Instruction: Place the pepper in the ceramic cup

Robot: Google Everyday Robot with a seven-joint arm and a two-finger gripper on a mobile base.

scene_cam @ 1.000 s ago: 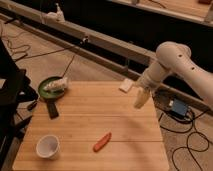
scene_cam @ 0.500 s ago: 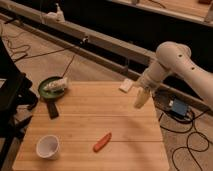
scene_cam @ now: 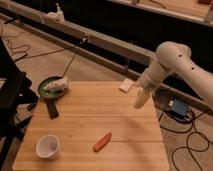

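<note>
The red-orange pepper (scene_cam: 102, 141) lies flat on the wooden table (scene_cam: 90, 112), near its front middle. The white ceramic cup (scene_cam: 48, 146) stands upright at the front left, more than a cup's width to the left of the pepper, and looks empty. My gripper (scene_cam: 140, 98) hangs from the white arm (scene_cam: 175, 62) above the table's right edge, up and to the right of the pepper and well apart from it. It holds nothing that I can see.
A green pan with a black handle (scene_cam: 51, 90) sits at the table's back left corner with a pale object in it. A white finger of my open gripper shows near the back edge. Cables and a blue box (scene_cam: 178, 108) lie on the floor to the right.
</note>
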